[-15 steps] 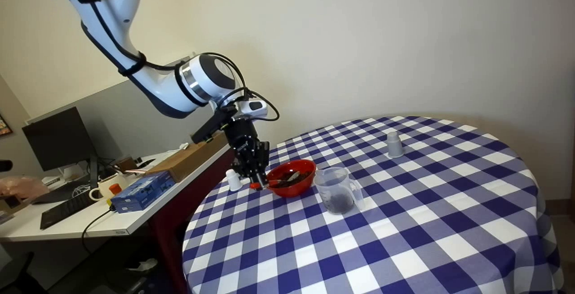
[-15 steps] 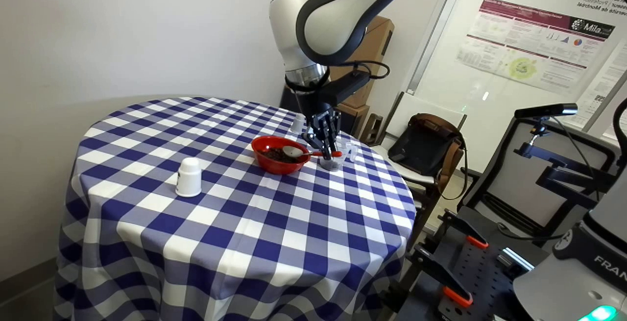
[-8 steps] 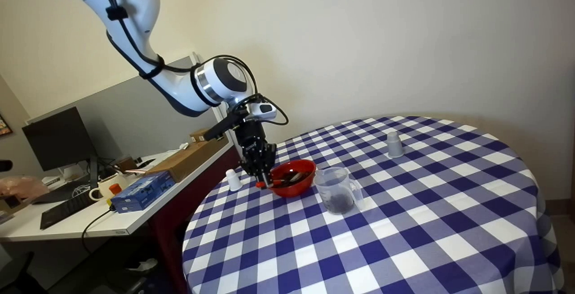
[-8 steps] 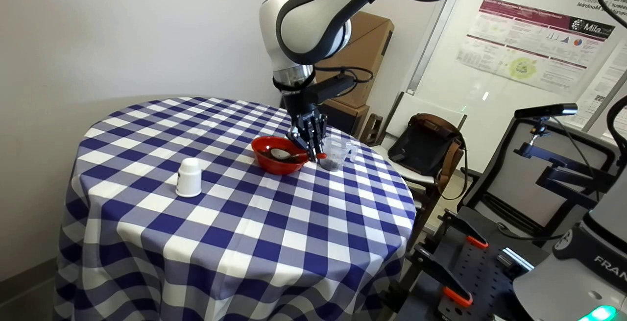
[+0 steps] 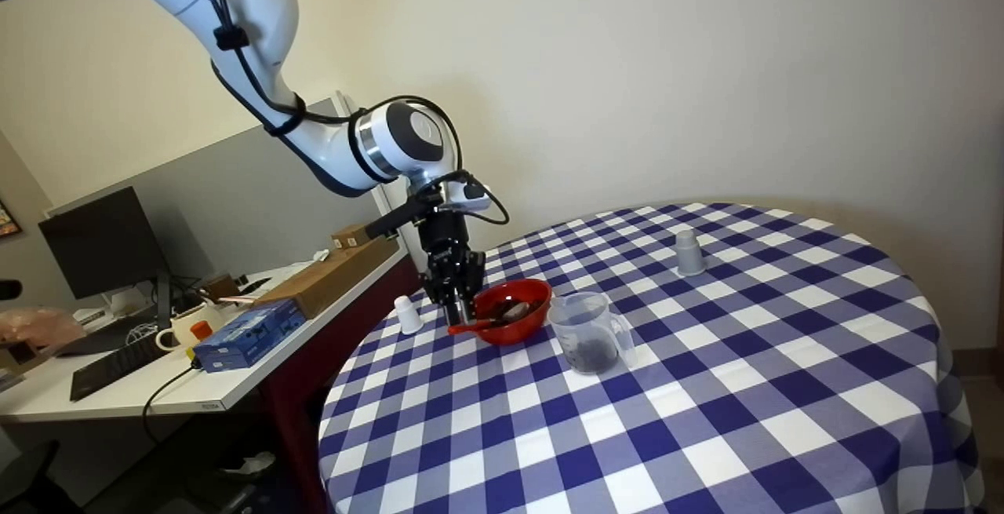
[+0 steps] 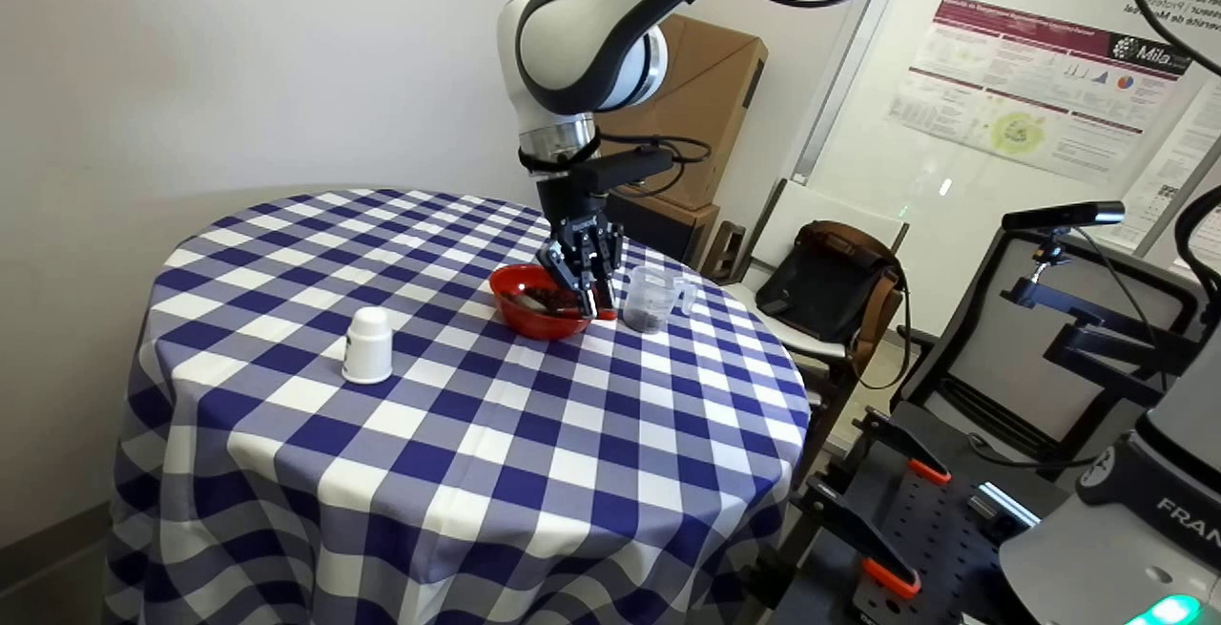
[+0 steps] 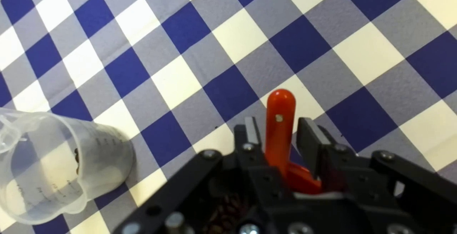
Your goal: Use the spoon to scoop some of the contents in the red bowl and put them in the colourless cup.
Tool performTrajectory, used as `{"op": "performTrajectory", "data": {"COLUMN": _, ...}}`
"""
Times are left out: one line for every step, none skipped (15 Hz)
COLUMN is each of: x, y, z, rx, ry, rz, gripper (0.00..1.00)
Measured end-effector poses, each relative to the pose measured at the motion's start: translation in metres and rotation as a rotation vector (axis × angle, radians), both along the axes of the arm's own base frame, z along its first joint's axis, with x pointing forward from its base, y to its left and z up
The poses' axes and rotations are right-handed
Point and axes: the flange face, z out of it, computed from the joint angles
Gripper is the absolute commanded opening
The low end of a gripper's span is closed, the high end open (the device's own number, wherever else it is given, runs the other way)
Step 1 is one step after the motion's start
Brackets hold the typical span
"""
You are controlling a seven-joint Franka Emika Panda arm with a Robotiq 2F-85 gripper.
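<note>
The gripper (image 7: 281,130) looks parted around the spoon (image 7: 280,137), cloth (image 7: 228,66) showing beside it; in an exterior view the spoon's long axis runs left into the bowl (image 6: 534,323), while the cup (image 6: 651,299) stands just right of the jaws. Overhead, the arm (image 6: 572,38) reads "FRANK"; the poster (image 6: 1045,81) far right, "Mila".

Bowl (image 5: 514,335) & meas. cup (image 5: 579,319) on tbl (image 5: 745,428); cup just R of bowl, both ext. views; spoon (image 5: 469,328) head in bowl, handle past rim.
</note>
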Motion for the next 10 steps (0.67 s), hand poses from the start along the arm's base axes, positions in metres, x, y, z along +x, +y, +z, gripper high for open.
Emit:
{"op": "performTrajectory", "data": {"x": 0.001, "y": 0.0, "z": 0.001, "rx": 0.005, "ry": -0.002, "rz": -0.006, "gripper": 0.74}}
{"op": "performTrajectory", "data": {"x": 0.002, "y": 0.001, "z": 0.002, "rx": 0.009, "ry": -0.005, "rz": -0.011, "gripper": 0.82}}
{"op": "performTrajectory", "data": {"x": 0.002, "y": 0.001, "z": 0.004, "rx": 0.015, "ry": -0.007, "rz": -0.016, "gripper": 0.89}}
{"op": "performTrajectory", "data": {"x": 0.003, "y": 0.003, "z": 0.006, "rx": 0.021, "ry": -0.011, "rz": -0.021, "gripper": 0.97}}
{"op": "performTrajectory", "data": {"x": 0.004, "y": 0.004, "z": 0.008, "rx": 0.027, "ry": -0.016, "rz": -0.024, "gripper": 1.0}}
{"op": "performTrajectory", "data": {"x": 0.005, "y": 0.006, "z": 0.013, "rx": 0.031, "ry": -0.028, "rz": -0.024, "gripper": 1.0}}
{"op": "performTrajectory", "data": {"x": 0.006, "y": 0.008, "z": 0.021, "rx": 0.036, "ry": -0.047, "rz": -0.021, "gripper": 1.0}}
{"op": "performTrajectory", "data": {"x": 0.008, "y": 0.011, "z": 0.032, "rx": 0.041, "ry": -0.076, "rz": -0.017, "gripper": 1.0}}
{"op": "performTrajectory", "data": {"x": 0.009, "y": 0.014, "z": 0.047, "rx": 0.049, "ry": -0.116, "rz": -0.013, "gripper": 1.0}}
{"op": "performTrajectory", "data": {"x": 0.009, "y": 0.017, "z": 0.065, "rx": 0.057, "ry": -0.161, "rz": -0.011, "gripper": 1.0}}
